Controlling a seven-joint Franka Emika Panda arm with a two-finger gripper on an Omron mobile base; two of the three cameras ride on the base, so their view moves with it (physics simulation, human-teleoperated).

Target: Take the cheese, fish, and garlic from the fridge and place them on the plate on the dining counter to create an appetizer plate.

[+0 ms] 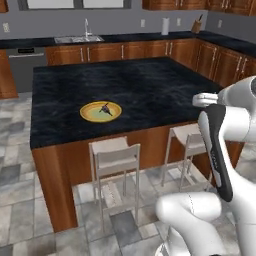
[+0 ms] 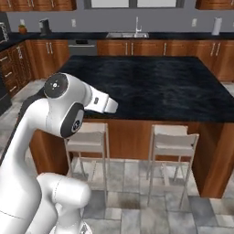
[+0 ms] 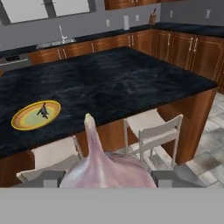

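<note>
Left base view: you see the plate (image 1: 100,111) on the dining counter (image 1: 150,87), fish (image 1: 105,108) on it. Hand view: your gripper (image 3: 107,177) clamps the garlic (image 3: 105,166), stem up; plate lies ahead, upper left.

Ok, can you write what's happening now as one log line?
claw: shut on garlic | fish: on plate | plate: on dining counter | cheese: not on plate
</note>
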